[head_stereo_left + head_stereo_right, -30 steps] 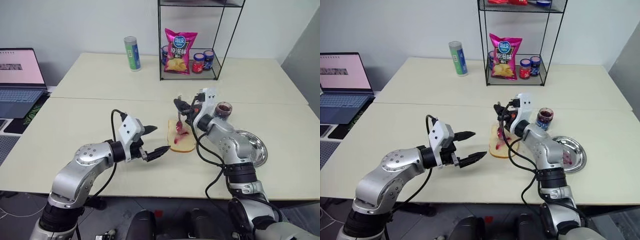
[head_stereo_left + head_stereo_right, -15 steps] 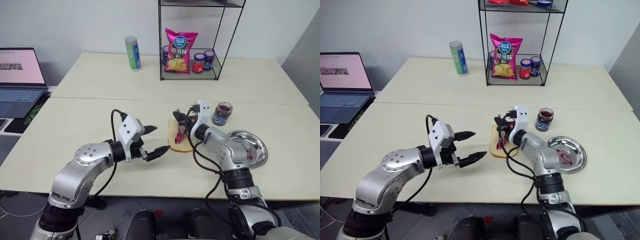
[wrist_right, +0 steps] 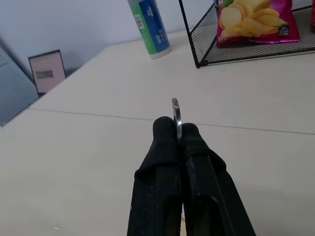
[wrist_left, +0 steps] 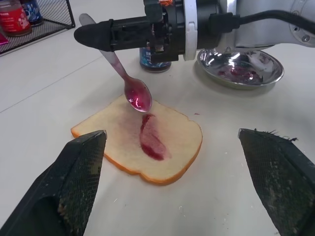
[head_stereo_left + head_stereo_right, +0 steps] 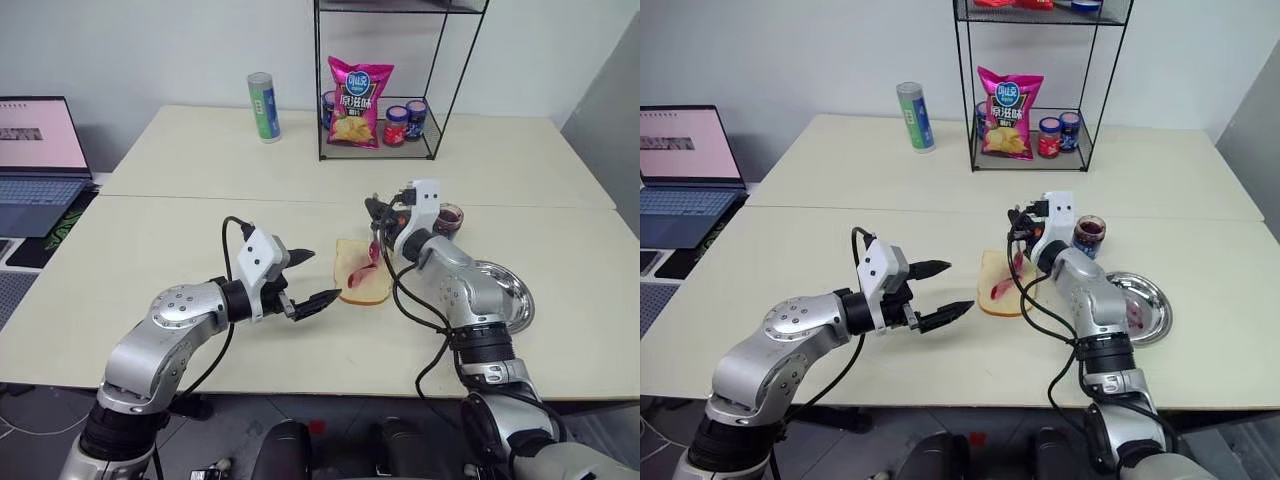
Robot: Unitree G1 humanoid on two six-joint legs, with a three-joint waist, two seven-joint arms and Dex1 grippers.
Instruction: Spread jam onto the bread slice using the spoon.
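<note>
The bread slice (image 4: 169, 147) lies flat on the table with a dark red streak of jam (image 4: 150, 137) across its middle. My right gripper (image 5: 375, 208) is shut on the handle of the spoon (image 4: 114, 60), which slants down from it. The spoon's red-smeared bowl (image 4: 138, 96) is at the slice's far edge; I cannot tell if it touches. The glass jar of jam (image 5: 449, 220) stands just behind the right gripper. My left gripper (image 5: 322, 276) is open and holds nothing, a little to the left of the bread.
A round steel plate (image 5: 512, 300) with jam smears sits right of the bread. At the back stand a wire rack (image 5: 440, 85) with a chips bag (image 5: 360, 90) and small jars (image 5: 407, 122), and a green can (image 5: 264, 106). A laptop (image 5: 40, 150) is far left.
My right gripper has moved back and to the right with the spoon, drawing its bowl from the bread's middle to its far edge. The left arm has stayed still.
</note>
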